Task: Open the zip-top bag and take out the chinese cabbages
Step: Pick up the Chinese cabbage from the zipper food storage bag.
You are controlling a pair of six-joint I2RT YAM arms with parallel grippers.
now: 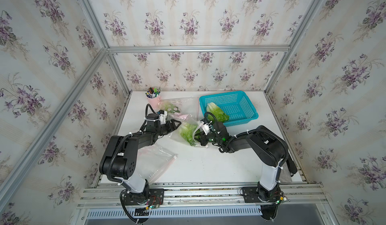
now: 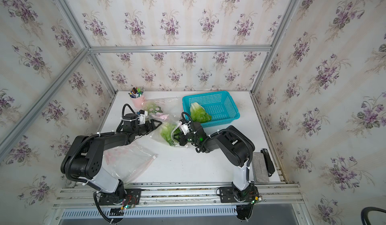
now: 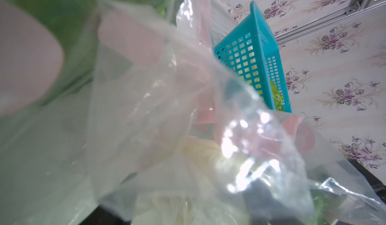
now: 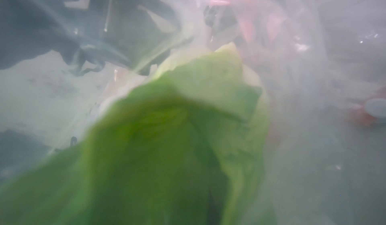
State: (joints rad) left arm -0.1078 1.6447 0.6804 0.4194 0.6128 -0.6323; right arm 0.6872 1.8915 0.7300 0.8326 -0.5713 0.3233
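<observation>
Right gripper (image 1: 196,134) closed against the cabbage (image 1: 186,132) inside the bag (image 1: 174,137); left gripper (image 1: 177,124) at the bag's edge, its opening unclear

clear zip-top bag (image 3: 146,113) up close, teal basket (image 3: 261,46) holding cabbage (image 3: 277,97) behind

walls: cream striped wallpaper (image 1: 188,15) with purple flower sprays, on 3 sides | frame: aluminium bars (image 1: 198,48) at the corners and across the back | table: white top (image 1: 208,163), lightly scuffed | front edge: metal rails (image 1: 208,189), then a slotted grille (image 1: 188,213) | light: soft, even, faint shadows
</observation>
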